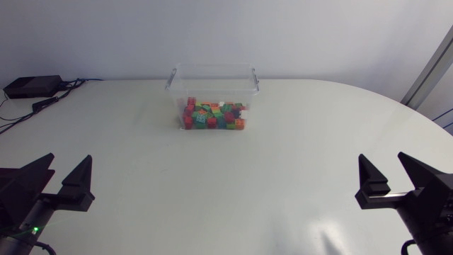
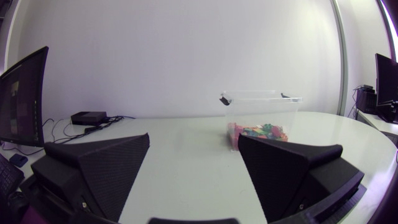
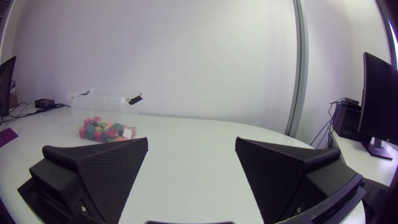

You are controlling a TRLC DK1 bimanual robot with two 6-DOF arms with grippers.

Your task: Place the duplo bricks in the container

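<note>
Both end effectors, left (image 1: pixel 62 185) and right (image 1: pixel 396 183), are held low with fingers apart; the brick-filled container (image 1: pixel 213 99) lies well ahead.

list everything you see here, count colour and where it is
container: one, clear plastic, far middle of the table
duplo bricks: a heap too many to count, red, green, orange, blue, inside the container
black box: one, black, table's far left corner
cables: a few, black, beside the black box
table: one, white
left gripper: one, matte black, open and empty, near left
right gripper: one, matte black, open and empty, near right
</note>
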